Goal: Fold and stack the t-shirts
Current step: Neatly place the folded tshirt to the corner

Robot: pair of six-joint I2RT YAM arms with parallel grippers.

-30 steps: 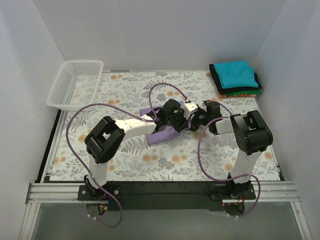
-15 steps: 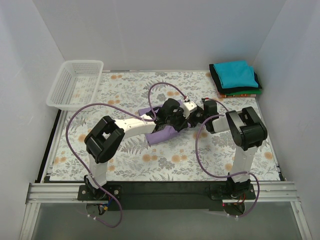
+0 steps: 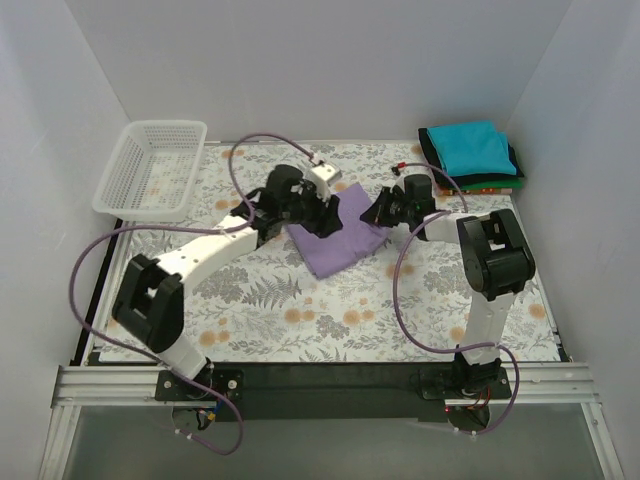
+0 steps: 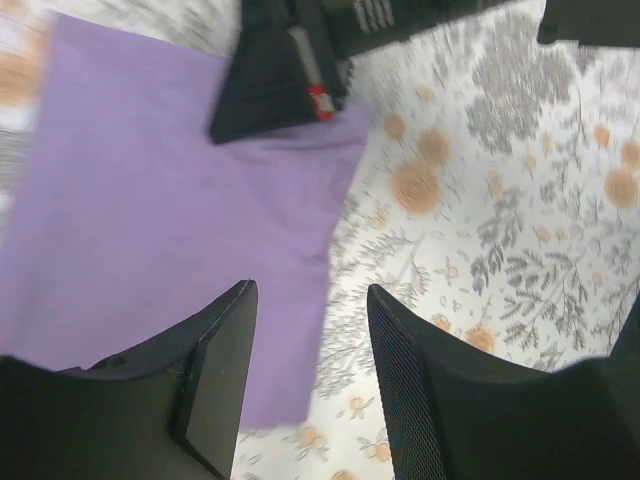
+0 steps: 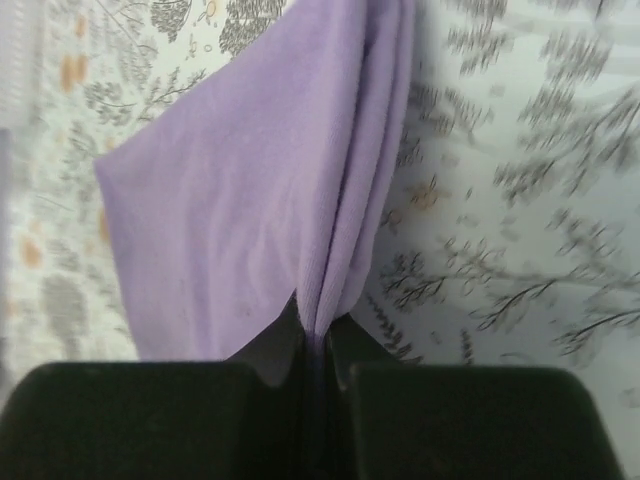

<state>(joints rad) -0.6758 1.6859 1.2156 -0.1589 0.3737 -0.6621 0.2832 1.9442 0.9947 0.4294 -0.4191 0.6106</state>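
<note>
The folded lavender t-shirt (image 3: pixel 340 238) lies on the floral cloth in mid-table. My right gripper (image 5: pixel 318 345) is shut on a bunched edge of this lavender t-shirt (image 5: pixel 240 220); in the top view that gripper (image 3: pixel 379 214) sits at the shirt's right corner. My left gripper (image 4: pixel 310 296) hangs open above the shirt's (image 4: pixel 150 190) far edge with nothing between its fingers (image 4: pixel 225 360); from above it (image 3: pixel 323 213) is over the shirt's upper left part. Folded t-shirts, teal on top (image 3: pixel 473 147) with dark green and orange-red beneath, are stacked at the back right.
A white mesh basket (image 3: pixel 150 168) stands at the back left. White walls close in the table on three sides. The floral cloth (image 3: pixel 300 310) shows bare in front of the shirt and to its left.
Both arms swung toward the back of the table, carrying the lavender shirt with them. My left gripper opened and let go; my right gripper closed on the shirt's edge.
</note>
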